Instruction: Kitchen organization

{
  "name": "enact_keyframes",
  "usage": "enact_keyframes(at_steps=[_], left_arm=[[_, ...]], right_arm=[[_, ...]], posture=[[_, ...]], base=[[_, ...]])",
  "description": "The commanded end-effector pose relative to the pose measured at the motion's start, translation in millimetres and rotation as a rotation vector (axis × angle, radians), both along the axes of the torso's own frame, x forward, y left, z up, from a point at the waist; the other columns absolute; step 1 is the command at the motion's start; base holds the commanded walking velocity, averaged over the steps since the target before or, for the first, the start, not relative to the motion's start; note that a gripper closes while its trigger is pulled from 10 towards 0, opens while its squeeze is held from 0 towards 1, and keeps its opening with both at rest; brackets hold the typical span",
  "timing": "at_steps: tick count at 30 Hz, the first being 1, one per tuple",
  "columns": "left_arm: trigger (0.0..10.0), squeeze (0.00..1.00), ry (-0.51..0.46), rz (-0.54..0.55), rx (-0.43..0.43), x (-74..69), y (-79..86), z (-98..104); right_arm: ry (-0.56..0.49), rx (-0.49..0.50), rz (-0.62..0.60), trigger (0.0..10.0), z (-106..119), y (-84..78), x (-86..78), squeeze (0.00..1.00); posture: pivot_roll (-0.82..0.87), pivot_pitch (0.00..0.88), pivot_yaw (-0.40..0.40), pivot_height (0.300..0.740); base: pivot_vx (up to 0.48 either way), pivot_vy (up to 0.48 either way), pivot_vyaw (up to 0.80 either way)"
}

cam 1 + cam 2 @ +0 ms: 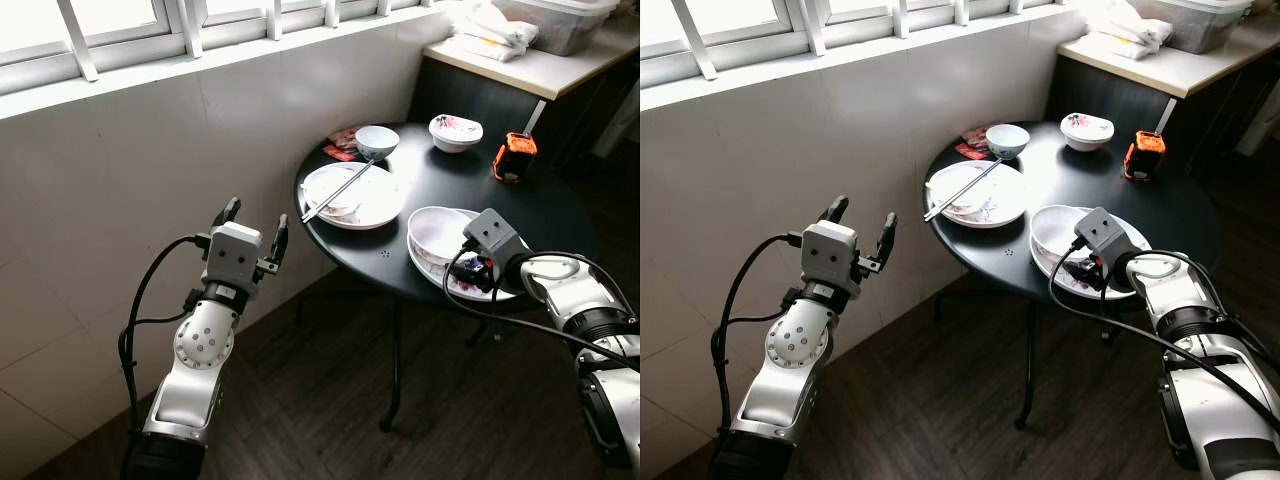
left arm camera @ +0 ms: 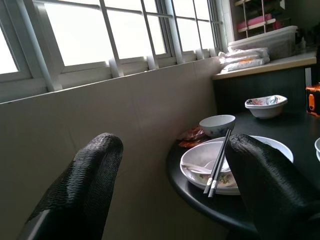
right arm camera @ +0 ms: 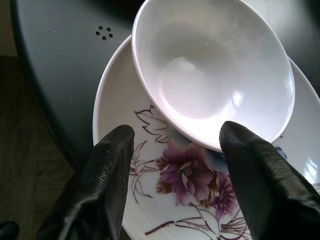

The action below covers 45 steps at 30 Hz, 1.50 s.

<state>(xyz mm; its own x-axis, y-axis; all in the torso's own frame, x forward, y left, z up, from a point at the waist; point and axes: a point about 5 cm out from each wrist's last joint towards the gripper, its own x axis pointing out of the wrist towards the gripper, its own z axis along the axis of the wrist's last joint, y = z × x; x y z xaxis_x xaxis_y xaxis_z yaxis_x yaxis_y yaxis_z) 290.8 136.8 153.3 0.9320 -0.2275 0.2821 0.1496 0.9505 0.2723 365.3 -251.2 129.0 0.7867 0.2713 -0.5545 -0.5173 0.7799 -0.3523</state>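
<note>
I hold the left arm raised in front of the torso, forearm angled upward, with the left gripper (image 1: 252, 228) pointing up and forward, its two black fingers (image 2: 82, 182) spread apart and holding nothing. I have the right arm extended forward and bent at the elbow, wrist turned inward, a black cable looping along it. The right gripper (image 3: 182, 175) has its fingers (image 3: 107, 175) parted and unloaded.

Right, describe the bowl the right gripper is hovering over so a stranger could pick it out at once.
On the round black table under the window, look at the edge nearest the robot, by the right gripper. There a bowl with a plain white inside sits on a plate with purple flowers. Unlike the far plate it carries no chopsticks.
</note>
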Motion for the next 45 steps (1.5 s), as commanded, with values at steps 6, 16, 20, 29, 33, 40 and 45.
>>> enact_keyframes(at_steps=[6,16,20,29,33,40,45], left_arm=[[10.0,0.00,0.007,0.006,0.006,-0.8,-0.7,0],[10.0,0.00,0.014,0.011,0.005,-2.2,-0.5,-1],[10.0,0.00,0.016,0.015,0.005,-2.5,0.3,-1],[10.0,0.00,0.021,0.016,0.000,-3.9,-0.9,-2],[10.0,0.00,0.028,0.022,-0.016,-3.4,0.1,-2],[10.0,0.00,0.033,0.015,-0.010,-4.4,-1.9,-4],[10.0,0.00,0.037,0.015,-0.008,-4.4,-1.7,-5]], right_arm=[[-0.014,-0.066,0.075,10.0,7,2.7,3.4,0.00],[0.020,-0.135,0.174,10.0,1,15.3,4.0,0.00],[0.029,-0.129,0.182,10.0,0,16.8,3.7,0.00],[0.035,-0.164,0.158,0.0,1,11.4,3.9,0.00],[0.020,-0.174,0.135,10.0,3,9.5,5.2,0.00],[-0.007,-0.183,0.108,10.0,7,8.6,7.5,0.00],[-0.009,-0.191,0.074,3.8,7,4.8,7.6,0.00]], posture=[[-0.03,0.000,-0.086,0.740],[-0.02,0.000,-0.095,0.740],[-0.02,0.000,-0.096,0.740],[-0.01,0.000,-0.099,0.740],[-0.02,0.000,-0.098,0.740],[-0.02,0.000,-0.096,0.740],[-0.02,0.000,-0.097,0.740]], base=[[0.000,0.000,0.00],[0.000,0.000,0.00],[0.000,0.000,0.00],[0.000,0.000,0.00],[0.000,0.000,0.00],[0.000,0.000,0.00],[0.000,0.000,0.00]])
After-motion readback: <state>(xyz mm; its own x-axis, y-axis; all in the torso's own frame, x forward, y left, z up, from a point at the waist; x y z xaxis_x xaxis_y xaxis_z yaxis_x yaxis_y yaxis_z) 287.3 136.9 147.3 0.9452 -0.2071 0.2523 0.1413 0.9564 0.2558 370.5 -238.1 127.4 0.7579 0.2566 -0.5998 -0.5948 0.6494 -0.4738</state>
